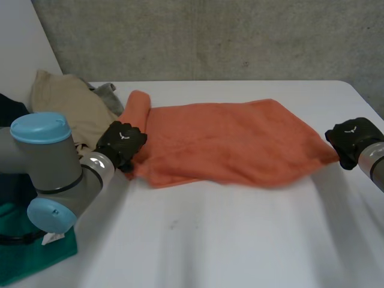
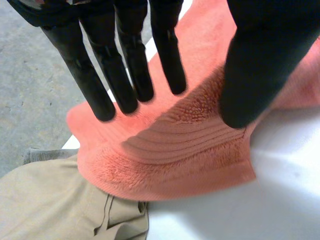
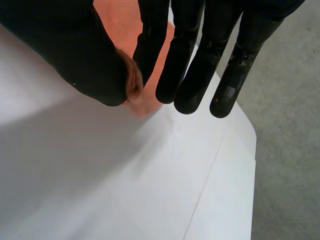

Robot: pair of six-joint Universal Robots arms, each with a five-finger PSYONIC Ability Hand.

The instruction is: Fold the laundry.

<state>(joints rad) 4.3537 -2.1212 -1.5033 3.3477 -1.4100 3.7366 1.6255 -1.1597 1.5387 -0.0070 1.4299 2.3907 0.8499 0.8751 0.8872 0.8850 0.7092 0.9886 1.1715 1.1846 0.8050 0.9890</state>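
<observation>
White counter (image 1: pixel 240 240) has loads of bare room in front of the orange towel (image 1: pixel 228 141), which stretches across the middle with its right end lifted. The left hand (image 1: pixel 122 143) is over the towel's left end, fingers straight and spread, gripping nothing. The right hand (image 1: pixel 351 139) pinches the towel's right corner between thumb and fingers, near the counter's edge. A beige garment (image 1: pixel 66 102) is bunched against the left end.

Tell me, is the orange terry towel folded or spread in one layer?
Folded, at least once: near the left hand, the orange terry towel shows a layer with a ribbed hem lying over another layer.
</observation>
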